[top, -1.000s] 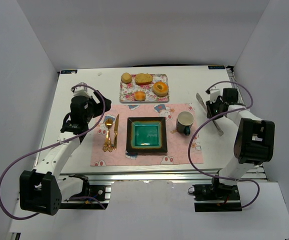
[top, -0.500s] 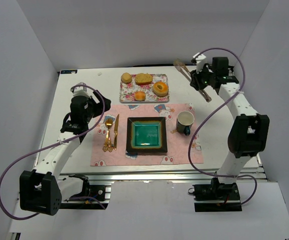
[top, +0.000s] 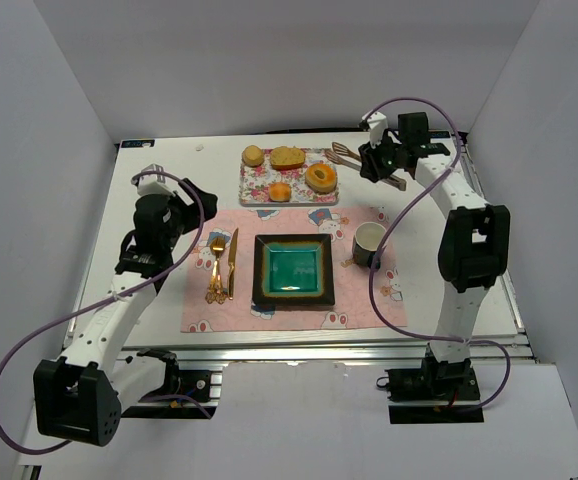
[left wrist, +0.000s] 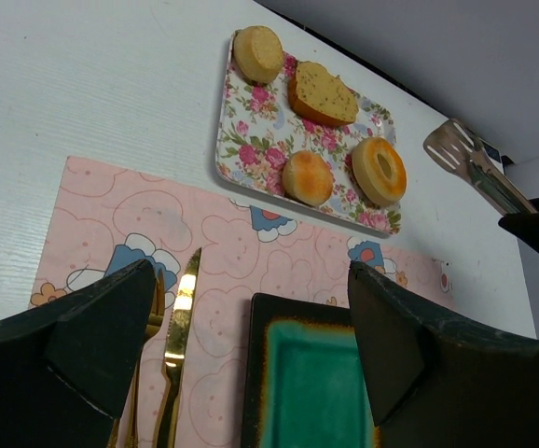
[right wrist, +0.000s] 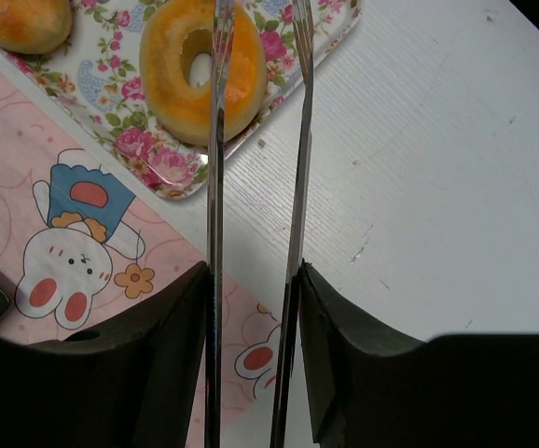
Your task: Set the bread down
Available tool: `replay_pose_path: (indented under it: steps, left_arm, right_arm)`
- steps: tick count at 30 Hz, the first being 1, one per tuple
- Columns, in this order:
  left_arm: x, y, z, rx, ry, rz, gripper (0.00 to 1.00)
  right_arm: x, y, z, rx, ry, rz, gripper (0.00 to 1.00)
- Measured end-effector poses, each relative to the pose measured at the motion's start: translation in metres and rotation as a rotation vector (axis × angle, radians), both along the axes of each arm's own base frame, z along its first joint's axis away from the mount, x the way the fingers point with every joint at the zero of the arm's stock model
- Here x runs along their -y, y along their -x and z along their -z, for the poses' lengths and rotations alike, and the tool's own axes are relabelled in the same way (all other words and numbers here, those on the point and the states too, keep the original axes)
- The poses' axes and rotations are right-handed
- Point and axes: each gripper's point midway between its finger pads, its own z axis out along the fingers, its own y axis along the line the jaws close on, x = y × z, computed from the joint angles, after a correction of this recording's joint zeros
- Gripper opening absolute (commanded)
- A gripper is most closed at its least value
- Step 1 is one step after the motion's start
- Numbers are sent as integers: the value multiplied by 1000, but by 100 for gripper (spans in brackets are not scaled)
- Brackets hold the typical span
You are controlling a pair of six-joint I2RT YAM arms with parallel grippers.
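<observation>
Four breads lie on a floral tray (top: 309,198) at the back: a small round bun (top: 254,155), a brown slice (top: 288,157), a ring donut (top: 321,177) and a round bun (top: 280,192). A green square plate (top: 293,270) sits on the pink placemat. My right gripper (top: 376,165) holds metal tongs (top: 347,155). In the right wrist view the tongs' two arms (right wrist: 215,140) stay spread, their tips over the donut (right wrist: 200,70) and the tray's edge. My left gripper (top: 191,208) is open and empty, above the table, behind and left of the knife (left wrist: 178,345) and plate (left wrist: 311,383).
A gold fork and knife (top: 221,265) lie left of the plate. A mug (top: 369,243) stands on the placemat (top: 299,225) right of the plate, below the right arm. White walls close in the table on three sides.
My right arm has swung the tongs from the table's right edge to the back, then left to the tray's right end. The left arm has shifted slightly.
</observation>
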Motion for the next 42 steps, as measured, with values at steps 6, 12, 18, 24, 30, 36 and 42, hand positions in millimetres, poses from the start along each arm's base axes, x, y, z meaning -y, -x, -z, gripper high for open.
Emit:
replay_pose_path:
  steps: [6, 12, 18, 24, 30, 36, 42]
  left_arm:
    - [-1, 3, 4, -10, 6, -9, 93]
    - [-2, 4, 5, -17, 4, -13, 93]
    - [-3, 5, 7, -18, 3, -19, 93]
    - [-5, 10, 12, -25, 4, -24, 93]
    - [-6, 12, 9, -16, 13, -29, 93]
    - [-6, 14, 6, -7, 17, -31, 93]
    - [-7, 17, 5, -3, 19, -36, 93]
  right_arm:
    - [-10, 0, 10, -19, 5, -11, 49]
    - [-21, -3, 22, -50, 5, -8, 50]
    - [-20, -2, 40, -90, 22, 11, 50]
    - [-16, -4, 44, -101, 33, 42, 52]
    - [-17, -3, 44, -119, 16, 68, 52]
    - [-19, 1, 46, -152, -4, 92, 52]
    - [-20, 5, 57, -203, -15, 111, 47]
